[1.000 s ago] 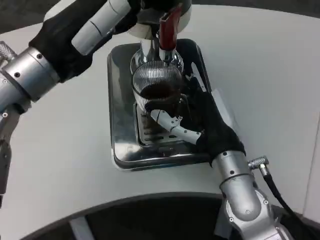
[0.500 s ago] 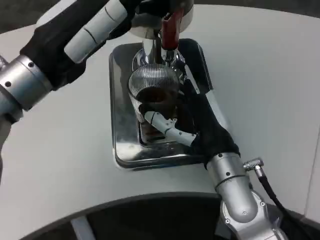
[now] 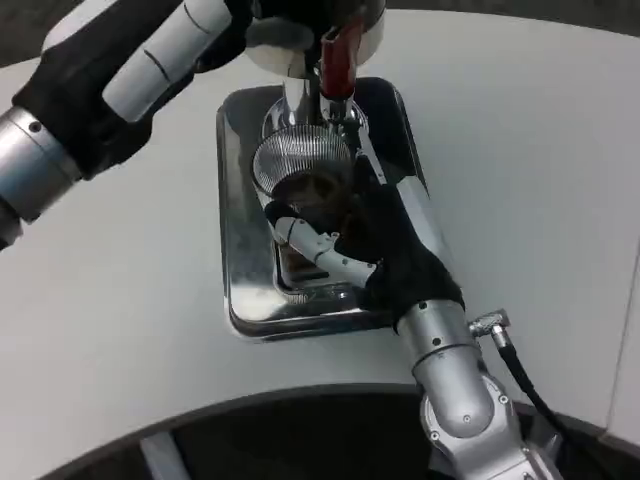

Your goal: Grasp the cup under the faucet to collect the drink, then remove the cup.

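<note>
A: What could go wrong from here?

B: A spill, mostly. The right hand (image 3: 375, 255) is wrapped around the ribbed glass cup (image 3: 300, 180), which is held up above the shiny drip tray (image 3: 240, 250) right under the spout, and there's dark drink in it. If the hand drags the cup out tilted, or catches the rim on the red tap handle (image 3: 338, 60) above it, the drink slops onto the tray or the white table (image 3: 530, 180).

A: And the other hand?

B: The left hand (image 3: 215, 20) is up at the top of the dispenser (image 3: 300, 40) — whether it's pressing or clutching something I can't tell, since its fingers run off the edge. If the tap is running when the cup leaves, it'd pour straight onto the tray.

A: Count it up for me.

B: One cup, one tray, one dispenser with one red handle, two hands — nothing else on the table that I can make out.
</note>
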